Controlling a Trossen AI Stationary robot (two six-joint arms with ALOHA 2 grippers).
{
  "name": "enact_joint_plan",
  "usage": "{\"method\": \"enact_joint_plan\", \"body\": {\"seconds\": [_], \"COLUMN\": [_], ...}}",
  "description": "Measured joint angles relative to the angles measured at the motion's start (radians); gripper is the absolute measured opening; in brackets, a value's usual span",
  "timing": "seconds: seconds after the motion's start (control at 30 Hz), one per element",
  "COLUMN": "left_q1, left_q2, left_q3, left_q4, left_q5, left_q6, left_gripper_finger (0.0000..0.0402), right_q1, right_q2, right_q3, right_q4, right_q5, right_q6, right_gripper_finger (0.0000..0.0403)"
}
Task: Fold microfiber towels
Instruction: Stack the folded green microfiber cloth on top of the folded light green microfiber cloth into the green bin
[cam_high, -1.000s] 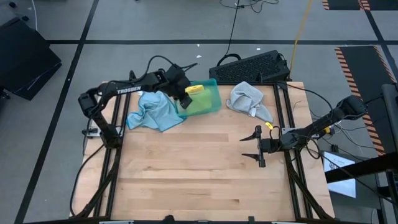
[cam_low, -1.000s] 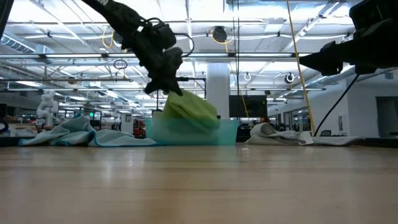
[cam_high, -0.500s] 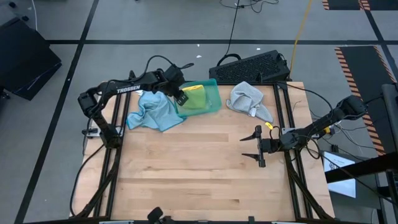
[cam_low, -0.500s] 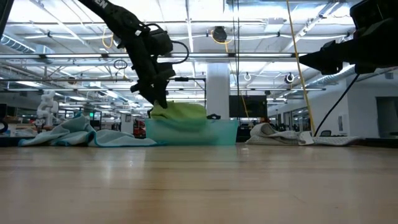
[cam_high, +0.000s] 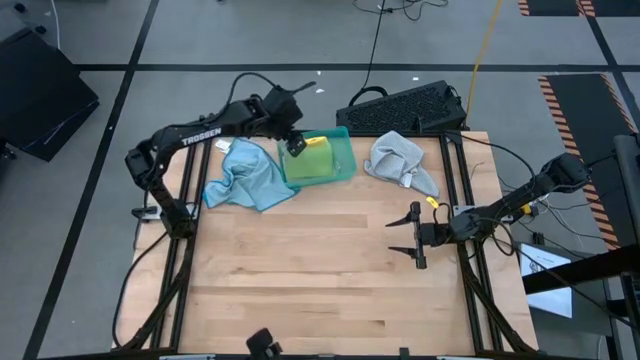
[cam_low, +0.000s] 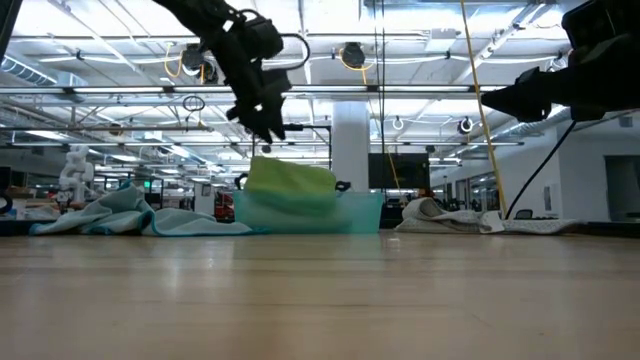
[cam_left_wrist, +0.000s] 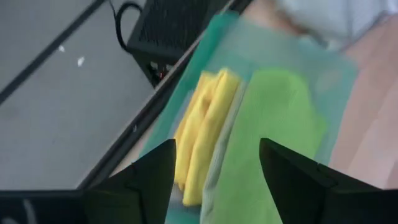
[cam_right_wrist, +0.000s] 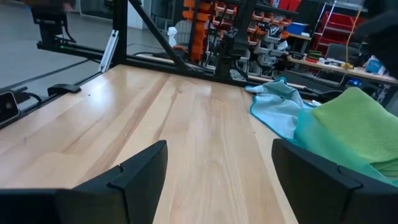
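The wooden table (cam_high: 330, 270) is pale planks in a black frame, standing on a grey floor (cam_high: 150, 40) crossed by dark lines, with a thick black box-like case just off its far edge at about 1 o'clock. On the high view, a teal tray (cam_high: 335, 168) sits at roughly 12 o'clock on the table and holds a green towel (cam_high: 322, 165) with a yellow towel (cam_high: 316, 143) beside it on the far side. The left gripper (cam_high: 293, 143) hangs over the tray's far-left part, above the towels and apart from them; its fingers are spread and hold nothing, as the left wrist view shows with both cloths lying free below. A light blue towel (cam_high: 250, 180) lies crumpled just beside the tray at about 10 o'clock, and a grey towel (cam_high: 400, 160) lies bunched at about 2 o'clock, near the tray but apart from it. The right gripper (cam_high: 412, 236) waits at 3 o'clock above bare wood, well apart from the cloths, its fingers spread and empty. From table height the green towel (cam_low: 290, 180) mounds above the tray rim (cam_low: 365, 212), with the left gripper (cam_low: 262, 128) above it. Behind is a large hall with a white pillar (cam_low: 350, 145), ceiling trusses and strip lights; the right wrist view shows shelving (cam_right_wrist: 211, 25) with orange parts beyond the table's edge.
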Motion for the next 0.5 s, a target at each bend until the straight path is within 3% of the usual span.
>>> {"method": "enact_joint_plan", "body": {"seconds": [0.2, 0.37, 0.5], "left_q1": [-0.152, -0.303, -0.275], "left_q2": [-0.001, 0.001, 0.001], "left_q3": [-0.001, -0.138, -0.243], "left_q4": [0.080, 0.263, 0.475], "left_q5": [0.045, -0.090, -0.122], "left_q6": [0.091, 0.236, 0.255], "left_gripper_finger": [0.0218, 0.0151, 0.0091], "right_q1": [0.000, 0.000, 0.000], "right_q2": [0.000, 0.000, 0.000], "right_q3": [0.000, 0.000, 0.000], "right_q4": [-0.028, -0.035, -0.032], "right_q5": [0.000, -0.002, -0.002], "right_q6": [0.008, 0.018, 0.005], "right_gripper_finger": [0.0279, 0.0279, 0.0279]}}
